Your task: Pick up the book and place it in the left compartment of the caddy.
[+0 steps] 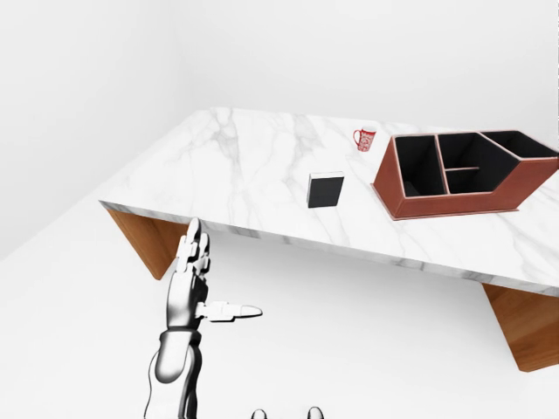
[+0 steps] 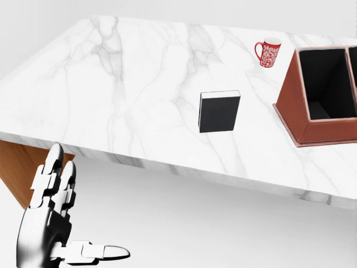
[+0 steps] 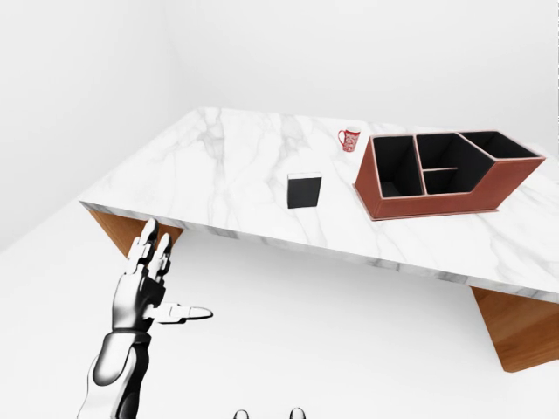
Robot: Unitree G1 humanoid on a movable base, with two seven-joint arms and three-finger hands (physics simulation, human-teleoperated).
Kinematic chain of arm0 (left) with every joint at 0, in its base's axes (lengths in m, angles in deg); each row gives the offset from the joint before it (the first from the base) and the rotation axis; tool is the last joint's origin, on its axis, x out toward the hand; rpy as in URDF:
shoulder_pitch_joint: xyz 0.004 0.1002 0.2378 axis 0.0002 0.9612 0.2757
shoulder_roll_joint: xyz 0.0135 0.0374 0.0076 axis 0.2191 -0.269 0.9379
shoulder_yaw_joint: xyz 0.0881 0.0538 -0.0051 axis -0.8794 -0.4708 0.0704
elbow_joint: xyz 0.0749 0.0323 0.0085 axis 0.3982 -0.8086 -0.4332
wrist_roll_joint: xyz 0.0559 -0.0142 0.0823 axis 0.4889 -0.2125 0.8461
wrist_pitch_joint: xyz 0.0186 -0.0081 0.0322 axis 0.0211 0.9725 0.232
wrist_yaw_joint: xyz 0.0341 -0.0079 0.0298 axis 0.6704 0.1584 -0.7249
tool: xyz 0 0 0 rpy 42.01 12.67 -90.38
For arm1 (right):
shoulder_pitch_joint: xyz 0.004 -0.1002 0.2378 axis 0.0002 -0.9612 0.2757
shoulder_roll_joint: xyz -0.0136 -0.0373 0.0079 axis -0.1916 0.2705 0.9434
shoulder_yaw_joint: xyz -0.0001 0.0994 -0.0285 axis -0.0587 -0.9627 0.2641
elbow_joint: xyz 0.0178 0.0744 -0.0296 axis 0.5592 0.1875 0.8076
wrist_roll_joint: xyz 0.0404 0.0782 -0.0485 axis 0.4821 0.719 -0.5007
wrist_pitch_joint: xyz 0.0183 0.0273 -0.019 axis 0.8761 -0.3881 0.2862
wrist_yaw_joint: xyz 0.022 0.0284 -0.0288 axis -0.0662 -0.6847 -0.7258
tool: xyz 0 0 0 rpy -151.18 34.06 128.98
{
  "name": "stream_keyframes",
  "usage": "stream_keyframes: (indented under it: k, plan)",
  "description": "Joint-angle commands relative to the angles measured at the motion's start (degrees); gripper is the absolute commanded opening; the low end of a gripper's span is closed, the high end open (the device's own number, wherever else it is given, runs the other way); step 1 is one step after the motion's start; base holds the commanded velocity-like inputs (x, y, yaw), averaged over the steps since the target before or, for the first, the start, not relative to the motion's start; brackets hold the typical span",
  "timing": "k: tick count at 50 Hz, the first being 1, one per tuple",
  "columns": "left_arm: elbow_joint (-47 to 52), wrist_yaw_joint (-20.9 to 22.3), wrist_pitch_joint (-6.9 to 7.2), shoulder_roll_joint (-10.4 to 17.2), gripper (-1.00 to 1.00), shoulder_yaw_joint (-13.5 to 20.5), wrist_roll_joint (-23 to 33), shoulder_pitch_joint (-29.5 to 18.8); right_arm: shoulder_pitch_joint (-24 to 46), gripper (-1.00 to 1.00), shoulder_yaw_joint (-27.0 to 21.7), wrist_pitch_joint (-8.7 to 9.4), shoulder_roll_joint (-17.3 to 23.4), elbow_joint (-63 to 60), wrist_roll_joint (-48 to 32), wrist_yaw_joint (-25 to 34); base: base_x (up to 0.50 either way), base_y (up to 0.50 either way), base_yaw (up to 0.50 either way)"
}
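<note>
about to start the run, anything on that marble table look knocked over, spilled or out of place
Nothing stands out. The book stands upright on the table, apart from the caddy, whose compartments look empty. The red mug stands upright with no spill. The left hand is open, short of the table.

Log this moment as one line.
left hand open, below table edge | book untouched | caddy empty | right hand unseen

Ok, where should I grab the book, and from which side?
The book stands upright on the table, clear of the mug and caddy. Probably pinch it across its two covers from above; the open left hand sits below the table's near edge, so come up over that edge.
</note>
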Motion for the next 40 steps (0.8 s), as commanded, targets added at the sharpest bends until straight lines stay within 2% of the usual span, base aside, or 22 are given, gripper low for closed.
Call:
stream_keyframes:
  k: [1, 22, 26, 40]
  plan:
    - [1.3, 0.3, 0.0, -0.1, 1.0, 0.9, -1.3, -0.1, 0.2, 1.0, 0.3, 0.0, 0.1, 0.5, -0.6, -0.5, 0.09, -0.35, 0.0]
    - [2.4, 0.4, 0.0, -0.2, 1.0, 0.7, -1.1, 0.1, 0.2, 1.0, 0.2, 0.0, 0.3, 0.7, -0.5, -0.4, 0.09, -0.33, 0.0]
    - [2.5, -0.1, 0.0, -0.4, 1.0, 0.6, 0.1, 0.3, 0.0, 1.0, -0.1, 0.0, 0.5, 0.3, 0.0, -0.9, 0.04, -0.15, 0.0]
    - [5.7, 0.3, 0.0, -0.4, 1.0, 0.4, -1.3, 1.2, 0.0, 1.0, -1.2, 0.0, 1.3, -0.4, 1.3, -2.6, 0.0, -0.01, 0.0]
